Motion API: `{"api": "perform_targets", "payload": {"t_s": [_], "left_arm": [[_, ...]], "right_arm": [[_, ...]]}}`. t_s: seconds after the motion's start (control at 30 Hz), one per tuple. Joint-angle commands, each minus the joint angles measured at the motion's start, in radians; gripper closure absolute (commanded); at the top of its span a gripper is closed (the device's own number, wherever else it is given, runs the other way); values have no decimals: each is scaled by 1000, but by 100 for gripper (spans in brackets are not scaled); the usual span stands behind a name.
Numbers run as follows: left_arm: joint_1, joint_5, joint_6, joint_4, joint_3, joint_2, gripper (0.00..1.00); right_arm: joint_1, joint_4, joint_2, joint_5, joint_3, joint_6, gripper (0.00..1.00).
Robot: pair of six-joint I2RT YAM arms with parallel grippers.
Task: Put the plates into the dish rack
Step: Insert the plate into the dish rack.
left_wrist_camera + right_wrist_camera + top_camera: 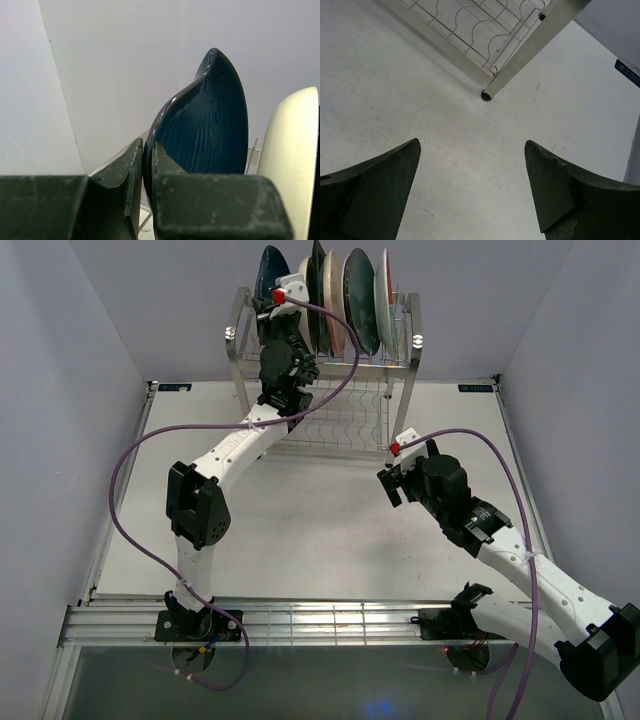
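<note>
Left pincer (146, 150) grips a dark blue plate (205, 130) in the dish rack (412, 345); right pincer (472, 145) gapes wide above the tabletop (395, 90).

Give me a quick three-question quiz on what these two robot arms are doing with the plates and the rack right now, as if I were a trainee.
1. Fill in: the plates stand on edge in the dish rack's ____ tier.
2. What is the left gripper shut on? A. nothing B. the rim of the dark blue plate C. a leg of the dish rack
3. True or false: the right gripper is holding a plate.
Key: 1 upper. 2 B. 3 false: its jaws stand open above the table.
</note>
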Motion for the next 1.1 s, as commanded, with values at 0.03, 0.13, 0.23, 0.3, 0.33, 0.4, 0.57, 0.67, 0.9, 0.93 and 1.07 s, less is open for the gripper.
{"api": "perform_targets", "payload": {"t_s": [0.03,0.13,0.23,0.3,0.33,0.4,0.57,0.67,0.9,0.93,1.07], "left_arm": [[-26,42,14,100,28,-49,98],[-33,22,25,92,48,-37,96],[-36,-9,39,91,74,-13,92],[-36,-15,40,91,75,-5,91],[-36,-22,39,91,75,-3,90],[-36,-29,36,89,71,-8,89],[-40,-32,-21,66,27,-39,84],[-46,-23,-62,34,0,-65,77],[-66,-26,-119,-23,-7,-86,67],[-72,-26,-124,-29,-7,-88,65],[-83,-32,-165,-72,-14,-101,56]], "right_arm": [[2,6,-6,2,28,0,10],[2,7,-8,0,29,0,10],[4,6,-10,-3,29,0,10],[2,4,-11,-3,29,0,10],[2,4,-13,-4,29,0,10],[4,4,-14,-4,29,0,10],[4,4,-16,-8,29,2,10],[4,4,-16,-8,29,0,10],[4,4,-19,-8,29,2,10],[4,4,-17,-8,29,3,10],[4,1,-19,-6,31,3,10]]}}
